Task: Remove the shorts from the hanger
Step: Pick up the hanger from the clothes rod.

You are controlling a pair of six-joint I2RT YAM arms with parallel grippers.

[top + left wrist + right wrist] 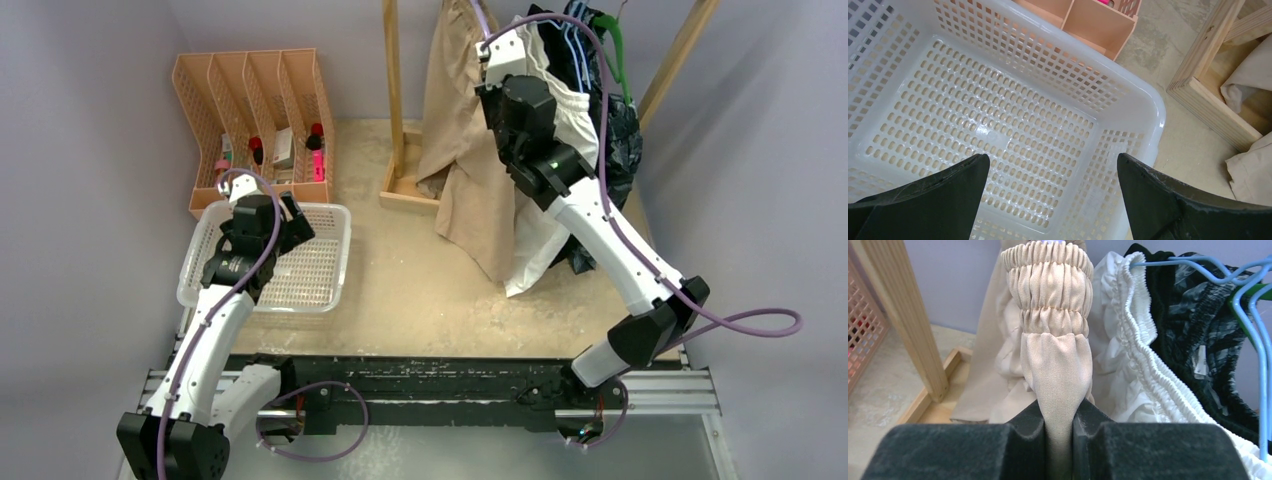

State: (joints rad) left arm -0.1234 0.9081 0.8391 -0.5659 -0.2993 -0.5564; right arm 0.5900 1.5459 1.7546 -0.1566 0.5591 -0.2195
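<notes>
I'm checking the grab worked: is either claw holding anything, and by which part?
The right claw pinches the tan shorts just below their gathered elastic waistband. The left claw is open over the white basket, holding nothing.

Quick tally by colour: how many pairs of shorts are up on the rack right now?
tan shorts: 1
white shorts: 1
black shorts: 1
dark patterned shorts: 1
Total: 4
</notes>
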